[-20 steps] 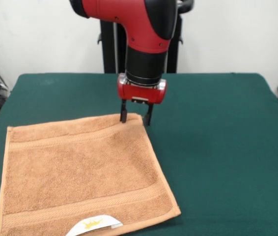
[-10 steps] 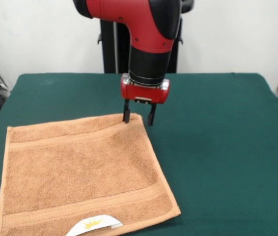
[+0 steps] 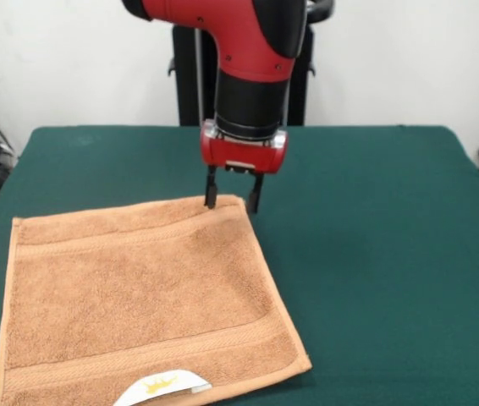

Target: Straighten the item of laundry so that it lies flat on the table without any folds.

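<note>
Label [image 3: 162,386] nearest, white with gold crown. Towel [image 3: 138,296] spread on green bench [image 3: 375,254], near-left; soft, light, limp terry, likely best pinched at hem or corner. Fingers [image 3: 211,193] parted, empty, straddling far right corner.

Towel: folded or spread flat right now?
Spread flat: the towel lies open on the table with no folds visible; its near-left corner is cut off.

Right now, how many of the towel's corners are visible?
3: on the towel, one far corner by the open gripper, one far corner at picture left, one near corner at picture right. The fourth is cut off below.
</note>
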You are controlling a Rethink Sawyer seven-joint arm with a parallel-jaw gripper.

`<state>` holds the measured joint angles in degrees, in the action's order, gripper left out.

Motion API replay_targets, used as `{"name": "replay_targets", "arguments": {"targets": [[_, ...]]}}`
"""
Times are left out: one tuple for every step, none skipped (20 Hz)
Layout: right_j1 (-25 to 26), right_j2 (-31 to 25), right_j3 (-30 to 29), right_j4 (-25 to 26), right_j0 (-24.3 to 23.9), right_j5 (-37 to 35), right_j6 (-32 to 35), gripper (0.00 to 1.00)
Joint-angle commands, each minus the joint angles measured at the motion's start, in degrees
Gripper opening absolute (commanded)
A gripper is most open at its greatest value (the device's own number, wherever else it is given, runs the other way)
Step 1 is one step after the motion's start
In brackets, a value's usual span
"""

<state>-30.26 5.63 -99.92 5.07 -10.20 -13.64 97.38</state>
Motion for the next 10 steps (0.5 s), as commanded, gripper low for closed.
{"name": "replay_targets", "arguments": {"targets": [[-4.56, -5.74, -3.35, 1.43, -0.63, -7.07, 2.53, 1.0], [-5.06, -5.65, -3.51, 1.41, -0.66, -7.72, 2.36, 1.0], [-6.03, -5.54, -3.89, 1.42, -0.76, -8.88, 1.99, 1.0], [-7.17, -5.33, -4.29, 1.4, -0.82, -10.28, 1.55, 1.0], [-8.32, -5.13, -4.69, 1.39, -0.89, -11.68, 1.12, 1.0], [-9.24, -4.99, -5.06, 1.4, -0.88, -12.78, 0.86, 1.0], [-9.86, -4.95, -5.24, 1.48, -0.97, -13.52, 0.58, 1.0], [-9.97, -4.96, -5.23, 1.55, -0.97, -13.63, 0.62, 1.0], [-9.73, -5.06, -5.15, 1.69, -1.06, -13.29, 0.76, 1.0], [-9.66, -5.24, -5.49, 1.88, -1.21, -12.54, 1.0, 1.0]]}}
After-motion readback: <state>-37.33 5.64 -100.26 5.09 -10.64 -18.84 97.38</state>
